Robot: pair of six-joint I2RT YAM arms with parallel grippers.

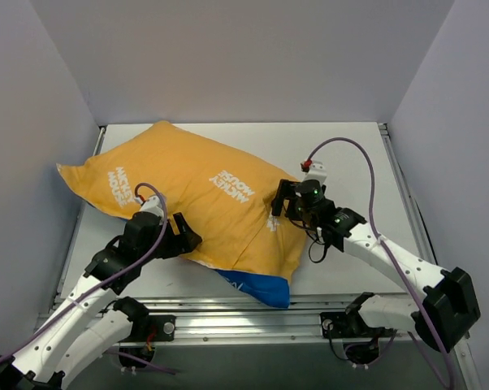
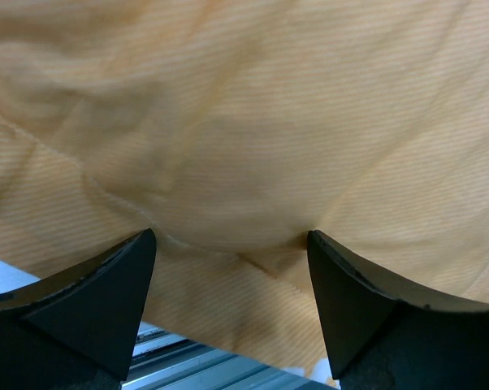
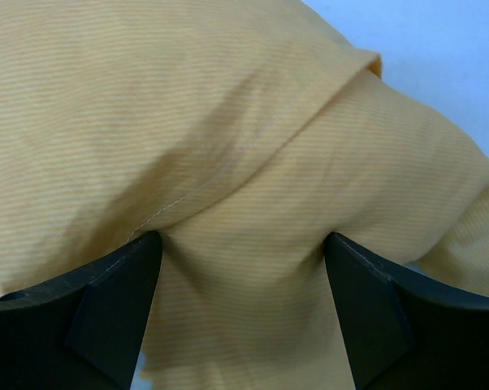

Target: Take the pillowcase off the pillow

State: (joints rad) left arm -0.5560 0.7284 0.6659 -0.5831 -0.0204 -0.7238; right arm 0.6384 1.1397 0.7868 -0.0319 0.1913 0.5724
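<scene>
The left gripper (image 2: 232, 244) is spread wide, its 2 fingers pressed into yellow-orange pillowcase (image 1: 204, 191) fabric that bulges between them, nothing pinched. The right gripper (image 3: 243, 242) gapes equally wide against a fold at the case's right end. The plump pillowcase lies diagonally across the worktop (image 1: 350, 154), with its blue side peeking out at the near edge.

The pillowcase (image 1: 188, 199) reads "MICKEY MOUSE" in white, twice.

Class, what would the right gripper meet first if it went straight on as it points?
The yellow-orange fabric pillowcase: the right gripper points straight into it, open jaws seemingly touching the cloth.
</scene>
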